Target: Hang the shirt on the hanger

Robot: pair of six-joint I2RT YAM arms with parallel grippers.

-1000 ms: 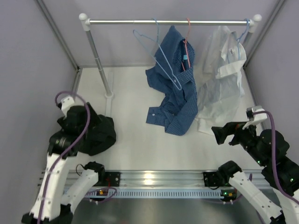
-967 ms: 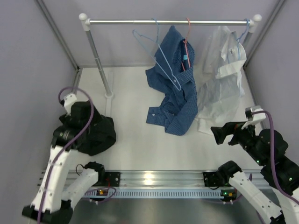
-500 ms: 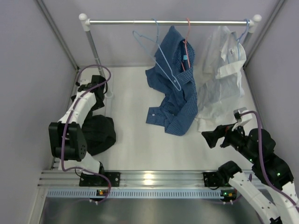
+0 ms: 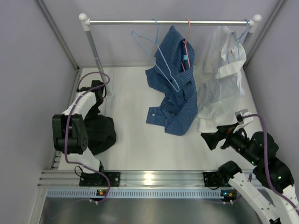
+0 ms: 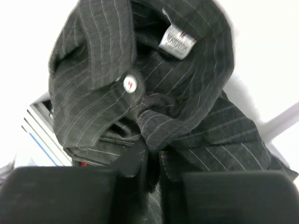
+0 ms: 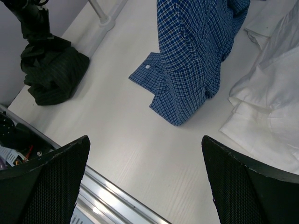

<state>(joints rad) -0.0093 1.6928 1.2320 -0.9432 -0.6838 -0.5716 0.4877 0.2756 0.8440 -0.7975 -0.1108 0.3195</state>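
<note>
Shirt (image 5: 93, 93): crumpled dark pinstripe, white neck label (image 5: 176, 42) showing.
Left gripper (image 5: 148, 164): pinching a shirt fold.
Right gripper (image 6: 145, 140): wide, empty.

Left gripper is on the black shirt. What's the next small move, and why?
Probably raise the left gripper a little, straight up. It appears closed on a fold of the shirt just below the collar, while the rest lies bunched on the table. The light-blue hanger hangs bare on the rail, well above.

shirt (image 5: 196, 126) label (image 5: 176, 43) blurred, left hand (image 5: 148, 170) fingertips hidden in folds
</note>
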